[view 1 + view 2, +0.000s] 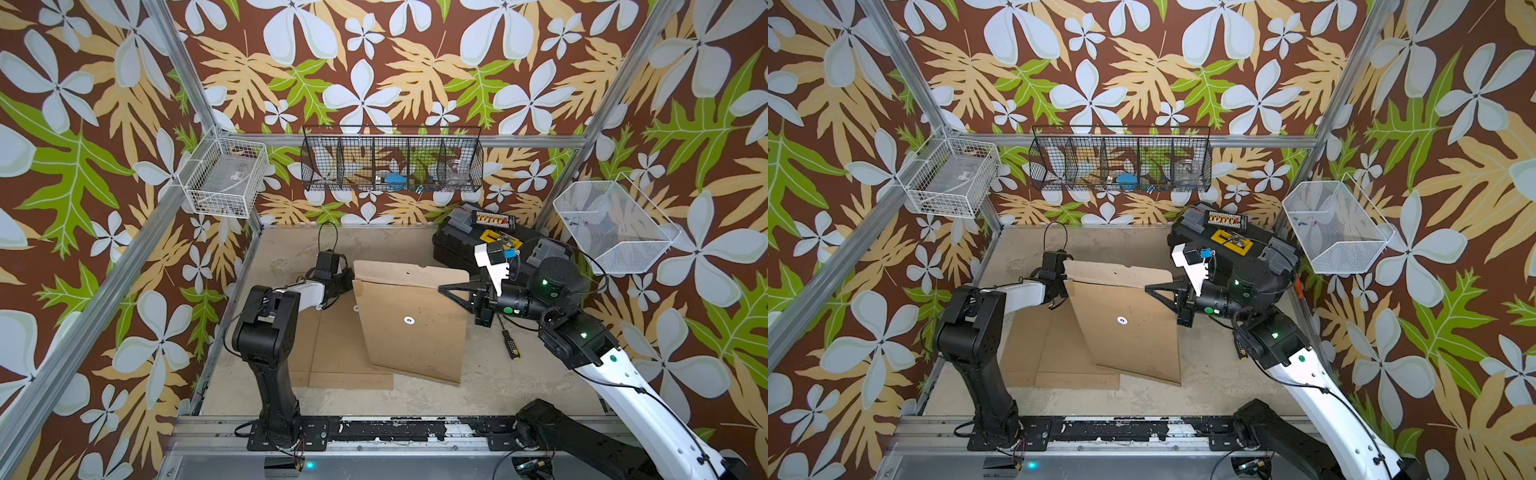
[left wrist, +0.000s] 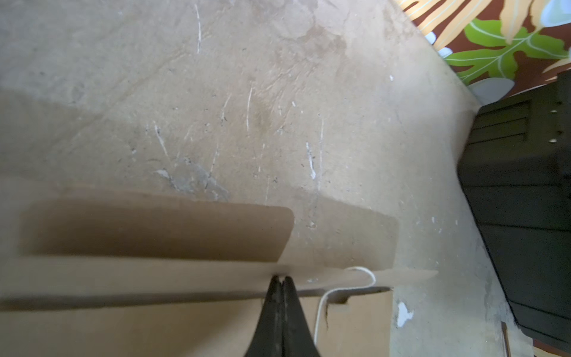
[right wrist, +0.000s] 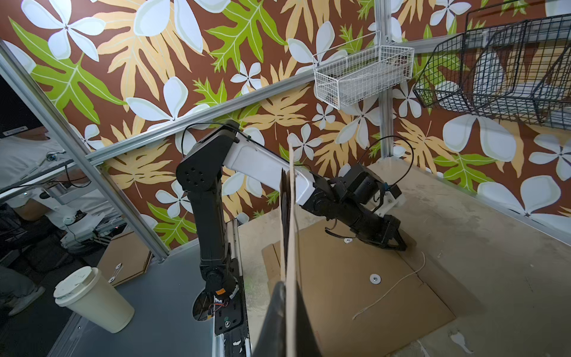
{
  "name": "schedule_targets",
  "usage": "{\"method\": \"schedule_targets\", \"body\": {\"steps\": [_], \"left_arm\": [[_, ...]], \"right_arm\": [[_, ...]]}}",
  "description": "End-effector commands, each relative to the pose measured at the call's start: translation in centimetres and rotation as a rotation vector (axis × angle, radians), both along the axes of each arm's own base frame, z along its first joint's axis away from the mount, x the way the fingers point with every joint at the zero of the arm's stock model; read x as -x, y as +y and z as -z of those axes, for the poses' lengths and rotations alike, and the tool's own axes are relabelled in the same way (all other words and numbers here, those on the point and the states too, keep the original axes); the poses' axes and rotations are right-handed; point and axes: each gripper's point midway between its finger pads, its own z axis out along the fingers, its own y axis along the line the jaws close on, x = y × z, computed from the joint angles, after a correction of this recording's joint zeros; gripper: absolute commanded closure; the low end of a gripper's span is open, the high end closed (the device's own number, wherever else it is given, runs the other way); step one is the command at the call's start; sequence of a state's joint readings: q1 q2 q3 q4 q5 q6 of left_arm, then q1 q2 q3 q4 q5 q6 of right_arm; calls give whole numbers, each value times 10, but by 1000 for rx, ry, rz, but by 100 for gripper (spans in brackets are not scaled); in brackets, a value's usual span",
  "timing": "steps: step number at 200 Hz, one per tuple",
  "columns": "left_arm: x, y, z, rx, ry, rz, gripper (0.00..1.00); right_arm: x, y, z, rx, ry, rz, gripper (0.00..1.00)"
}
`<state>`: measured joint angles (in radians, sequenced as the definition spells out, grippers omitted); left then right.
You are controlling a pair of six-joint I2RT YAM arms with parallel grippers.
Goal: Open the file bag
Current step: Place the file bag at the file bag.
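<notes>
In the middle of the table (image 1: pixel 498 374), the file bag (image 1: pixel 411 332) sits between both grippers. The left gripper (image 2: pixel 280 279) is low behind it, close to the table, and the right gripper (image 1: pixel 444 288) is clamped on its right edge, near the flap (image 1: pixel 411 272). Its long axis runs from far edge to near edge, and the mouth points to the far edge.

Your left arm (image 1: pixel 266 328) stands up from its base with the elbow bent and the white forearm reaching level toward the middle. The left gripper (image 1: pixel 350 279) has its jaws pressed together close to the table, behind and below the file bag (image 1: pixel 411 332). Your right arm (image 1: pixel 623 374) slants up from the opposite side, wrist bent so the right gripper (image 1: pixel 442 286) points toward the left one, jaws pinched on the bag's right edge.
</notes>
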<state>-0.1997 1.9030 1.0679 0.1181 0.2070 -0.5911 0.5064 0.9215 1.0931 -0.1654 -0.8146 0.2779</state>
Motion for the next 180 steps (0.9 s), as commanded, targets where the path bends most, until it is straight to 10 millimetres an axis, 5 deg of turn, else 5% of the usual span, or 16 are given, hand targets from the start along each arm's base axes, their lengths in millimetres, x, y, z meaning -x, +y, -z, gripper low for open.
{"method": "schedule_targets", "body": {"steps": [1,58,123,144,180], "left_arm": [[-6,2,4,-15,7,5,100],[-13,3,23,-30,60,9,100],[-6,4,39,-33,102,8,100],[-7,4,38,-34,102,8,100],[-5,4,39,-38,106,9,100]], "right_arm": [[-1,-1,-3,1,-37,9,100],[13,3,4,15,-6,-78,100],[79,14,-15,-83,-37,-382,100],[40,13,9,-42,11,-152,100],[-57,-1,110,212,218,270,100]]}}
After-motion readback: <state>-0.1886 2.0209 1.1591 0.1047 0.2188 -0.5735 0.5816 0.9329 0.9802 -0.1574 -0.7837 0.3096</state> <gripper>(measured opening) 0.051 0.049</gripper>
